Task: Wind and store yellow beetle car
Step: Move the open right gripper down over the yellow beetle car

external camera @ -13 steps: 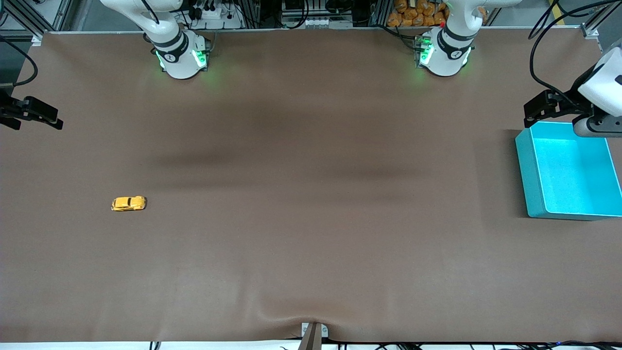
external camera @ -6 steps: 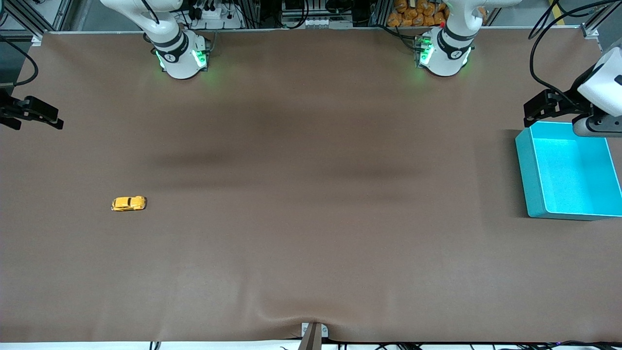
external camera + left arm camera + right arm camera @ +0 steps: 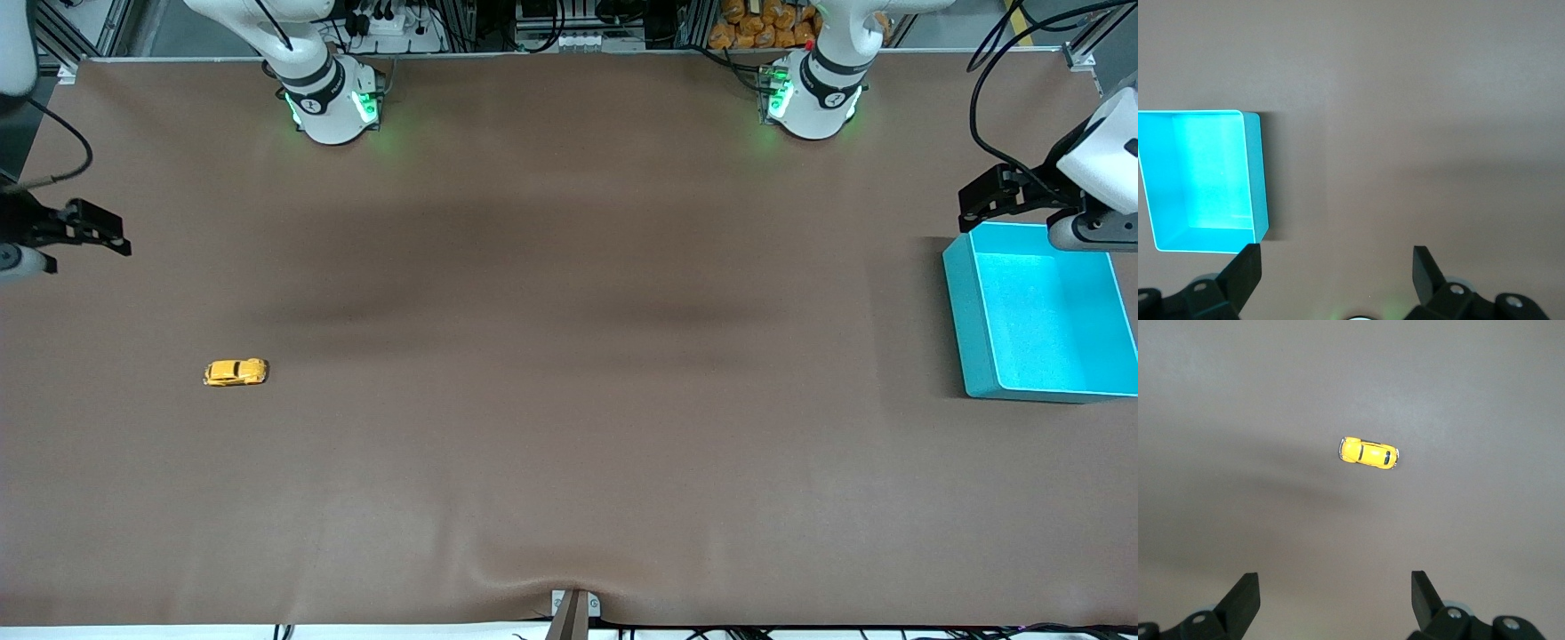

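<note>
Here, yellow beetle car (image 3: 236, 372) untouched on table, left gripper (image 3: 1335, 261) and right gripper (image 3: 1333, 590) fingers spread, bin (image 3: 978, 329) cut off

My front camera looks down high across the table (image 3: 569, 356) toward both bases — wrist cameras face straight down, sharing its car (image 3: 1368, 453) and bin (image 3: 1258, 173).

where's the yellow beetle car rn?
The yellow beetle car sits alone on the brown table toward the right arm's end, nearer the front camera than the right arm's base. The teal bin is at the left arm's end.
</note>
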Controlling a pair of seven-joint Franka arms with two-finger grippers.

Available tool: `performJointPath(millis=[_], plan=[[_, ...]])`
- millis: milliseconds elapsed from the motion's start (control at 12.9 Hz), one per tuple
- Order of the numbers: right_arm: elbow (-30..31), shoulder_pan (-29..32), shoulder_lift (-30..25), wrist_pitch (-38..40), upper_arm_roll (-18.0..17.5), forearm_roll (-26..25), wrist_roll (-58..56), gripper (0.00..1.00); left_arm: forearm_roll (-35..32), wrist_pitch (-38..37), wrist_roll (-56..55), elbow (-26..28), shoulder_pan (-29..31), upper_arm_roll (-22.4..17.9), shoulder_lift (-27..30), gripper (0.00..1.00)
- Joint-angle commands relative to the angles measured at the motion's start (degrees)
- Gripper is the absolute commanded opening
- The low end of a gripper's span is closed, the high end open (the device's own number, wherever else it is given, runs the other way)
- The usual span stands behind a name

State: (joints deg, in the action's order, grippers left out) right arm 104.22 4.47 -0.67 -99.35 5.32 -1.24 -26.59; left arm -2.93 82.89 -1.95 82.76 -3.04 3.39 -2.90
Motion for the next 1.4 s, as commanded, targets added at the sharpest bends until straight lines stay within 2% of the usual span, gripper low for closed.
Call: performJointPath(millis=[0, 466, 853, 1086, 1319], plan=[[7.2, 0.8, -0.91, -4.95, -0.31, -0.78, -3.72, 1.0, -0.06, -0.54, 0.99, 1.52, 0.14, -0.05, 1.05, 1.0], [16.62, 0.71, 0.92, -14.89, -0.31, -0.95, -11.19, 1.0, 0.29, -0.54, 0.28, 1.88, 0.14, -0.05, 1.05, 1.0], [16.72, 0.71, 5.32, -19.11, -0.31, -0.95, -24.26, 1.0, -0.15, -0.54, 0.29, 1.97, 0.41, -0.05, 0.96, 1.0], [16.72, 1.33, 9.09, -25.43, -0.31, -0.95, -38.93, 1.0, -0.24, -0.63, 0.11, 2.23, 0.32, 0.04, 1.14, 1.0], [16.72, 1.33, 12.43, -29.74, -0.31, -0.95, -46.34, 1.0, -0.15, -0.63, 0.02, 2.23, 0.32, 0.04, 1.05, 1.0]])
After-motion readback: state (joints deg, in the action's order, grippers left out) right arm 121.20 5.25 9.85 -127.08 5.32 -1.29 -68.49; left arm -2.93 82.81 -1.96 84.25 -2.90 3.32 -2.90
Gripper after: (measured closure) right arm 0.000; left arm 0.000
